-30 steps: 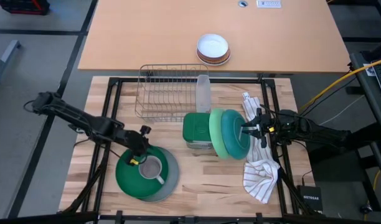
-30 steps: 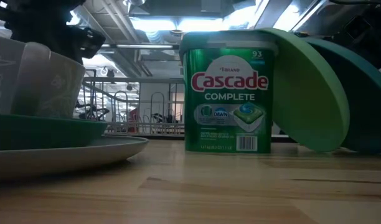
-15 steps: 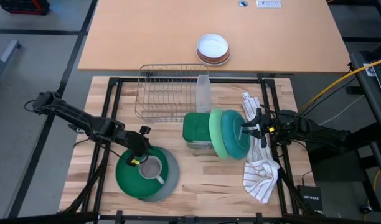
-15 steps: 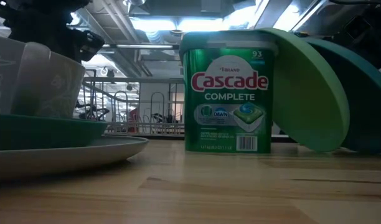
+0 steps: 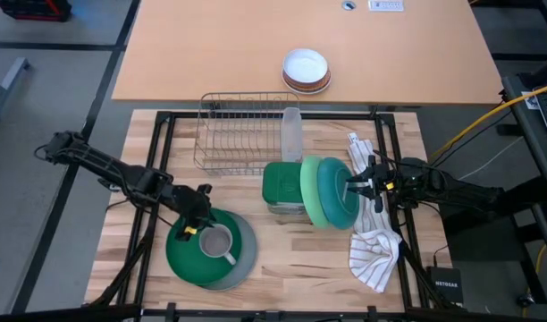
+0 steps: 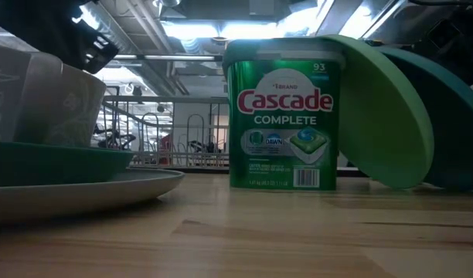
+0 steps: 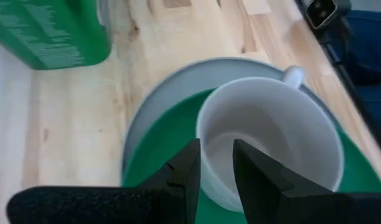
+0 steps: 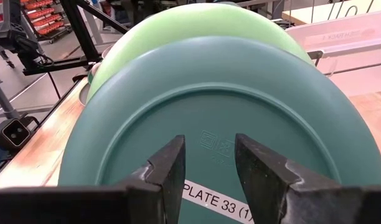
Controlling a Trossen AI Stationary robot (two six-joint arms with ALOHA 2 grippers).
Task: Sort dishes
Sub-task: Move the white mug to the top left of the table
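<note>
None of the dishes is sitting in the dish rack (image 5: 242,132) yet, so you are looking at a sort that is barely under way.

Your left gripper (image 7: 213,171) is hovering at the grey mug (image 5: 220,242), its fingers parted on either side of the near rim: one inside, one outside, not yet closed on it as far as the wrist view shows. The mug is standing on the dark green plate (image 5: 184,257), which is resting on the grey plate (image 5: 242,265).

Your right gripper (image 8: 209,163) is waiting with its fingers apart, just behind the teal plate (image 8: 228,118). That plate is leaning on the light green plate (image 5: 310,190), which is propped against the detergent tub (image 5: 281,186).

You are counting four plates, one mug, one rack, one tub and one towel (image 5: 374,252).
</note>
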